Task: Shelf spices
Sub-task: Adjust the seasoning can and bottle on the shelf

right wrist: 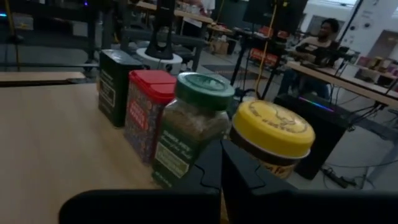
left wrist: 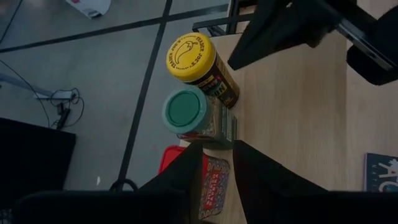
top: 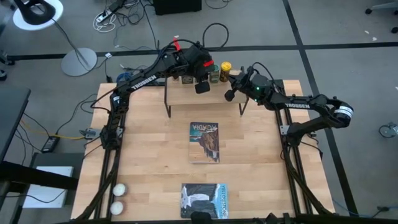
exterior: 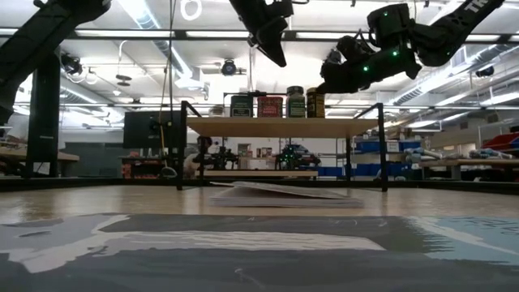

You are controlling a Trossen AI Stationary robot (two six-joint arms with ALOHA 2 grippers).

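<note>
While the left claw (top: 203,85) hangs above the shelf (top: 186,94) in the upper middle of the high view, its fingers stand narrowly apart and hold nothing; in its wrist view they point down at the red tin. The right claw (top: 231,93), fully closed and empty, sits just right of it, near the yellow-lidded jar (top: 226,67).

Five spices stand in a tidy row along the shelf's far edge, touching or nearly so: tiny pale jar, dark square tin (right wrist: 116,84), red tin (right wrist: 147,109), green jar and yellow-lidded jar. Packed to the back like this, they probably leave the front of the board free.

The yellow lid bears a banana-like drawing and lettering that seems to read "Trader Joe's". "TROSSEN" runs along both arms. On the worktop (top: 149,162) below lie two books (top: 204,142), the upper titled "ARTAGA" or similar, and two white balls (top: 118,198) at lower left.
</note>
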